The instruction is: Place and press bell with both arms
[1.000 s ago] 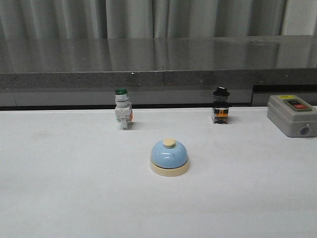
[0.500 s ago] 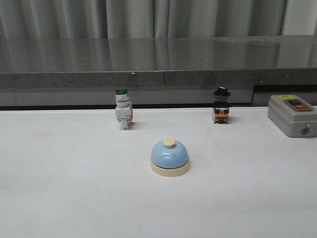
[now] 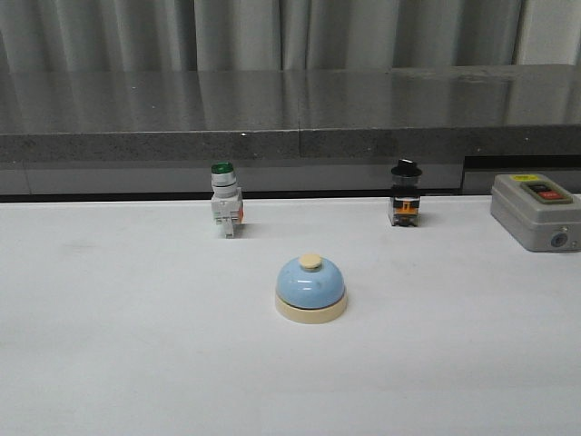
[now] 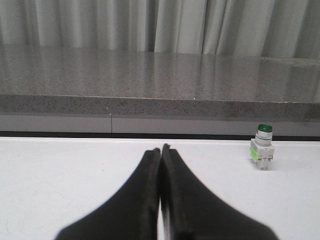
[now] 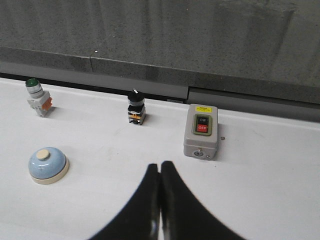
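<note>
The bell (image 3: 310, 288), mid-table (image 3: 109, 363), looks light, rigid and slick-domed, best gripped at its cream base; both arms' jaws are closed, empty.

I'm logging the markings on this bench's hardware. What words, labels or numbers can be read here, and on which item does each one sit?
"OFF": red lower button of the grey switch box, legible in the right wrist view only.
Black upper button, same box: white lettering, too blurred to read.
Yellow label above the buttons: print too small to read.
Bell, green-capped switch, black-capped switch: no readable text.
</note>
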Robot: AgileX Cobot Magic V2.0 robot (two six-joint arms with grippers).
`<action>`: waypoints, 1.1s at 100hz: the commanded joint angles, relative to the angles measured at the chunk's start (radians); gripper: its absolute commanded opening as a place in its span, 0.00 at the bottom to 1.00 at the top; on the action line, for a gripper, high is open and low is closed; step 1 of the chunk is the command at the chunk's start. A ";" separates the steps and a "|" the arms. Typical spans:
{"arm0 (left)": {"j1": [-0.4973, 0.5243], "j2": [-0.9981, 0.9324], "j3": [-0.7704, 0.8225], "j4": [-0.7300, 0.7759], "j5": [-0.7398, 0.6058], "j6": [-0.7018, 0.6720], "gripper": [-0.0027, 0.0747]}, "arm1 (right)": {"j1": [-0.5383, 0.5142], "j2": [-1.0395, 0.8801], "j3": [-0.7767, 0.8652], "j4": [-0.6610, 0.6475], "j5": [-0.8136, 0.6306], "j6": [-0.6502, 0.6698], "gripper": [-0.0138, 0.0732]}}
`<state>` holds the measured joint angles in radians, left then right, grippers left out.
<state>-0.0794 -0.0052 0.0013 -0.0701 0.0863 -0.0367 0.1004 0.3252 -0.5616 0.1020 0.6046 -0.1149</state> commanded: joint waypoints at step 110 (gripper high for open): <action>0.003 -0.029 0.041 -0.008 -0.086 -0.008 0.01 | -0.006 -0.353 0.574 -0.002 -0.648 0.006 0.09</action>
<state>-0.0794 -0.0052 0.0013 -0.0701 0.0847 -0.0367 0.1004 -0.0109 0.0157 0.1020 0.0814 -0.1127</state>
